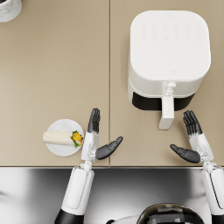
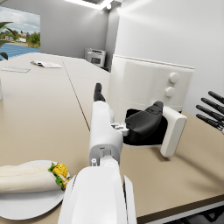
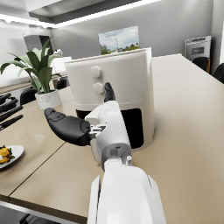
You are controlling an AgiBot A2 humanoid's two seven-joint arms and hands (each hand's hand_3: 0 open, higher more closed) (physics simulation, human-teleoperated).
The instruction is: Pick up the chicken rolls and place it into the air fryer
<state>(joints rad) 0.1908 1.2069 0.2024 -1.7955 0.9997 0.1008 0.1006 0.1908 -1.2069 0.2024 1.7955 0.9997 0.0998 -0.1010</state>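
The roll (image 1: 59,138) lies on a small white plate (image 1: 62,151) near the table's front edge, on the robot's left, its filling end (yellow and green bits showing) turned toward the left hand (image 1: 94,140). Nothing is touching it. In the left wrist view the roll (image 2: 28,177) sits on the plate (image 2: 26,205) just beside the forearm.

The left hand hovers right next to the plate, fingers straight and pointing away from the robot, thumb stuck out to the side; it is released and holds nothing. The same hand (image 2: 131,122) in its own wrist view is plainly empty.

The right hand (image 1: 192,142) is well apart on the other side, also spread flat with the thumb out and holding nothing, just beside the fryer's handle (image 1: 166,111).

The fryer (image 1: 168,59) is a white rounded box standing further back on the tan table (image 1: 52,65), between the two hands but beyond them, its handle sticking out toward the robot over a dark slot. From the right wrist view the fryer (image 3: 113,87) shows two round knobs, and a potted plant (image 3: 39,74) stands on the table beside it. The plant's white pot (image 1: 8,9) sits at the far left corner.
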